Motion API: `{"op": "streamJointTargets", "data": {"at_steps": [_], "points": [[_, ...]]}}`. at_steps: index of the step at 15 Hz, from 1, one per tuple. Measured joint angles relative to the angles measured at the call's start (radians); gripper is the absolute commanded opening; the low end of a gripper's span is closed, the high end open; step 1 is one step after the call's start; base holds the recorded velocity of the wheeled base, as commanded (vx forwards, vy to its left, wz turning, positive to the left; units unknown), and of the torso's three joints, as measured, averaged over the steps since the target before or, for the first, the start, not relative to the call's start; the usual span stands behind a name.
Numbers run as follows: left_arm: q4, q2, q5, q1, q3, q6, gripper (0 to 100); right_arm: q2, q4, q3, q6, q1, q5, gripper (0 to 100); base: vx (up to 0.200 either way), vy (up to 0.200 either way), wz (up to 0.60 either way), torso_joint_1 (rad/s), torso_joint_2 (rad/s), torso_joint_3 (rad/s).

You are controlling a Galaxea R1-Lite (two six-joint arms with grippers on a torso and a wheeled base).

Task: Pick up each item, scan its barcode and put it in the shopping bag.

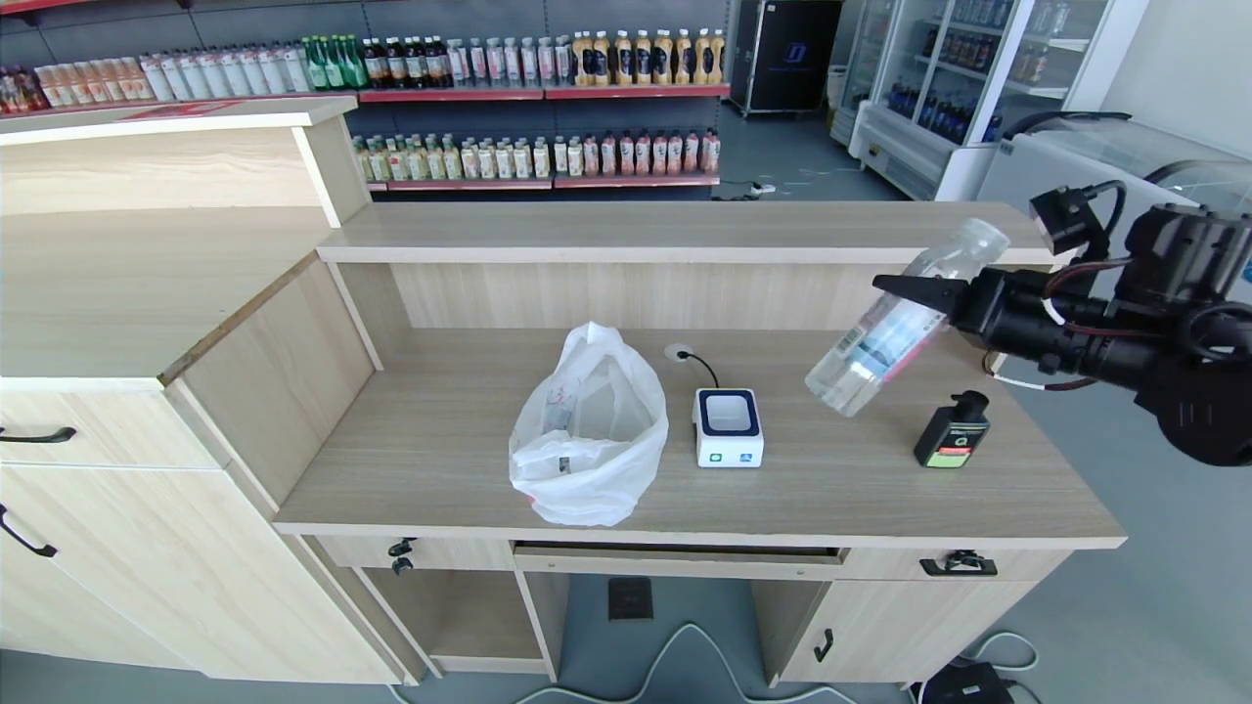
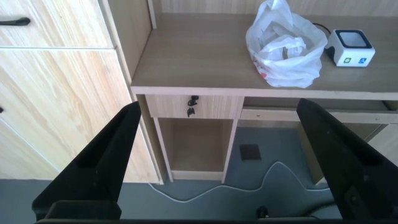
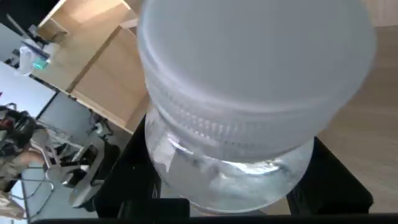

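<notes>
We see a pale wooden counter (image 1: 440, 460) spreading below the right gripper (image 1: 915, 298) and off to its left, with the raised ledge (image 1: 636, 230) running just behind that gripper. Far beyond it, red-edged shelves (image 1: 548, 93) carry rows of drink bottles (image 1: 646, 54), and glass-door fridges (image 1: 939, 68) stand back there too. Ahead of the left gripper (image 2: 217, 162) we find keys (image 2: 193, 107) hanging from a drawer lock and a white cable (image 2: 273, 164) snaking over the grey floor (image 2: 205, 211).

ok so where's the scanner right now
In the head view the scanner sits on the counter, just right of the shopping bag, with the dark pump bottle farther right.
</notes>
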Motion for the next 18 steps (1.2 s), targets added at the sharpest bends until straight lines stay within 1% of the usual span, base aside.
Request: {"op": "streamJointTargets", "data": {"at_steps": [2, 3, 6, 7, 10, 14, 18], "points": [[0.0, 0.0, 0.0, 0.0, 0.0, 0.0, 100, -0.139, 0.02, 0.039, 0.154, 0.007, 0.186, 0, 0.0, 0.0, 0.0, 0.0, 0.0, 0.0], [0.0, 0.0, 0.0, 0.0, 0.0, 0.0, 100, -0.191, 0.022, 0.044, 0.222, 0.02, 0.259, 0, 0.0, 0.0, 0.0, 0.0, 0.0, 0.0], [0.0, 0.0, 0.0, 0.0, 0.0, 0.0, 100, -0.312, 0.023, 0.009, 0.376, 0.077, 0.387, 0, 0.0, 0.0, 0.0, 0.0, 0.0, 0.0], [0.0, 0.0, 0.0, 0.0, 0.0, 0.0, 100, -0.341, 0.019, -0.003, 0.395, 0.093, 0.425, 0, 0.0, 0.0, 0.0, 0.0, 0.0, 0.0], [0.0, 0.0, 0.0, 0.0, 0.0, 0.001, 100, -0.383, -0.053, -0.01, 0.41, 0.137, 0.441, 0, 0.0, 0.0, 0.0, 0.0, 0.0, 0.0], [0.0, 0.0, 0.0, 0.0, 0.0, 0.0, 100, -0.421, -0.115, 0.011, 0.49, 0.201, 0.464, 0, 0.0, 0.0, 0.0, 0.0, 0.0, 0.0], [0.0, 0.0, 0.0, 0.0, 0.0, 0.001, 100, -0.403, -0.316, 0.057, 0.501, 0.277, 0.465, 0, 0.0, 0.0, 0.0, 0.0, 0.0, 0.0]]}}
